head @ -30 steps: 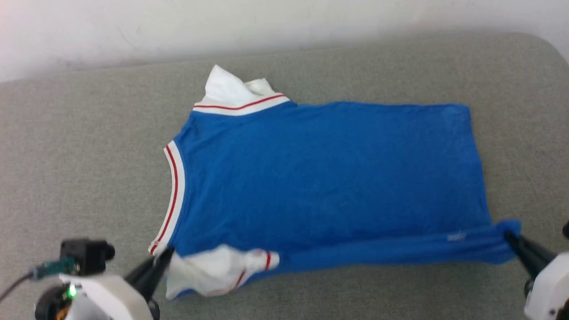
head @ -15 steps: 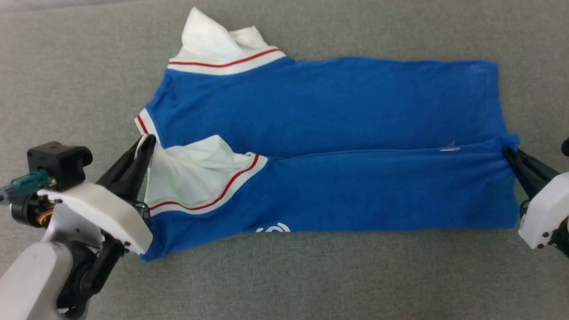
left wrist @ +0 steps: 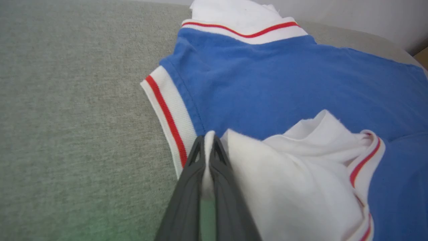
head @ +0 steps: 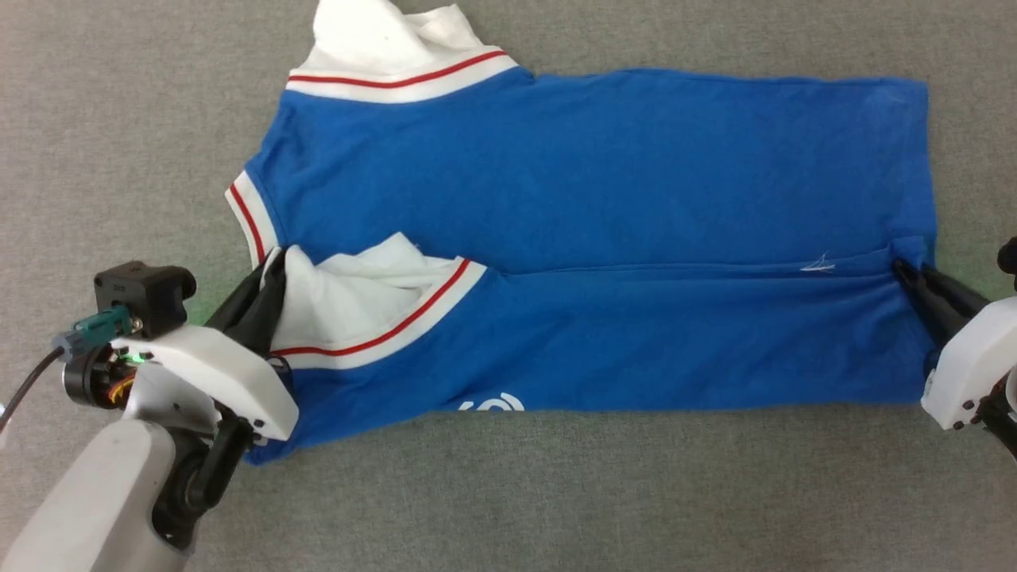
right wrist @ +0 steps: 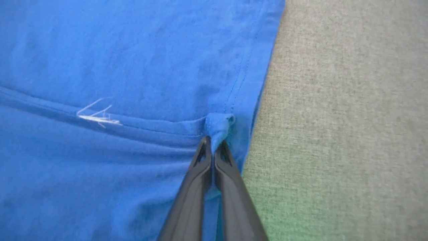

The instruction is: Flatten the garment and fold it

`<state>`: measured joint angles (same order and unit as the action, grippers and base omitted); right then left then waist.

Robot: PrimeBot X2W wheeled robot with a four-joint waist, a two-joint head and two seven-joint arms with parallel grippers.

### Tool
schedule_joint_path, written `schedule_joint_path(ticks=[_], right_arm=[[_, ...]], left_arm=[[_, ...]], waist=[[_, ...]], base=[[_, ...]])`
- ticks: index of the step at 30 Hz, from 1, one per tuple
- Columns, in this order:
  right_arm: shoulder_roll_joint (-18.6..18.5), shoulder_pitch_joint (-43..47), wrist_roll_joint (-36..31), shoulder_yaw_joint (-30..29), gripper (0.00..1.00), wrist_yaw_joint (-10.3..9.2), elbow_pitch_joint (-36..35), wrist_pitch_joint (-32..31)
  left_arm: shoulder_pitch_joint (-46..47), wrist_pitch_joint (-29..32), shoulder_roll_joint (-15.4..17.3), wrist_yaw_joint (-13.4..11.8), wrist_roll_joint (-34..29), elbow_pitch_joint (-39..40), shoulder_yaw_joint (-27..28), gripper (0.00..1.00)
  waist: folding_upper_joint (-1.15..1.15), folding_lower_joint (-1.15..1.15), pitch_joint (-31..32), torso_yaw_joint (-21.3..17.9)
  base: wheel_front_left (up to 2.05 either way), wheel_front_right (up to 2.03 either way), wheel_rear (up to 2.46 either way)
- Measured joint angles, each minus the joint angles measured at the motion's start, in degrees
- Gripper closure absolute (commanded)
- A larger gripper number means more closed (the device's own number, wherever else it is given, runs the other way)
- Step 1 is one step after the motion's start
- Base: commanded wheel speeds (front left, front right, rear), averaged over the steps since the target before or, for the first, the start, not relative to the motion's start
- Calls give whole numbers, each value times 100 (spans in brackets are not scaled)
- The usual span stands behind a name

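— Where is the jersey (head: 604, 199) found?
— It is spread on the grey fabric surface (head: 556, 492), neck to the left, hem to the right. Its near long edge is folded over toward the far side, so that a blue band lies on the body, with the near white sleeve (head: 342, 298) turned up on it. The far sleeve (head: 381, 32) is bunched at the far edge.
— How is the left arm posed?
— The pale forearm (head: 87, 492) is seen rising from the near left corner, the wrist bent so that the left gripper (head: 272, 266) points far and right. Its fingers are pressed together on the tip of that sleeve, just beside the red-striped neck trim (head: 250, 222).
— And the right?
— The right gripper (head: 902, 270) is seen at the right edge, pointed left and far. Its fingers are closed on a pinch of blue hem corner, near a white thread (head: 814, 264).
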<state>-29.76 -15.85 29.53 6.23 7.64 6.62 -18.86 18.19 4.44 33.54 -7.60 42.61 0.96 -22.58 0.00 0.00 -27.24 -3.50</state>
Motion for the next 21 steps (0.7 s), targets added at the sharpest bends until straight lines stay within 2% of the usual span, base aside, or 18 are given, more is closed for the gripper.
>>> schedule_joint_path(ticks=[1,2,3,8,13,17,21], right_arm=[[0,-16,9,1,0,-1,27,9],[-4,-30,18,-4,0,-3,47,27],[-12,-34,22,-7,0,-4,66,44],[53,-3,73,-127,0,-4,-30,200],[310,367,-171,-736,0,-4,-405,556],[799,906,-714,-1316,0,-3,-800,913],[1425,1473,-1333,-1745,0,-4,-1160,1257]], left_arm=[[0,-31,-31,-1,25,-26,7,31],[-1,-54,-64,-2,52,-40,20,5],[-1,-93,-98,-3,88,-46,34,0],[-80,-416,-177,-71,211,76,252,0],[-528,-1136,-235,-238,220,487,601,0],[-1110,-1678,-298,-411,-15,784,735,0],[-1702,-1870,-544,-637,-393,990,832,0]], waist=[[0,0,17,4],[0,0,38,6],[0,0,64,9],[0,0,260,19],[0,0,548,33],[0,-1,811,44],[0,-1,1064,53]], base=[[0,0,0],[0,0,0],[0,0,0],[0,0,0],[0,0,0],[0,0,0],[0,0,0]])
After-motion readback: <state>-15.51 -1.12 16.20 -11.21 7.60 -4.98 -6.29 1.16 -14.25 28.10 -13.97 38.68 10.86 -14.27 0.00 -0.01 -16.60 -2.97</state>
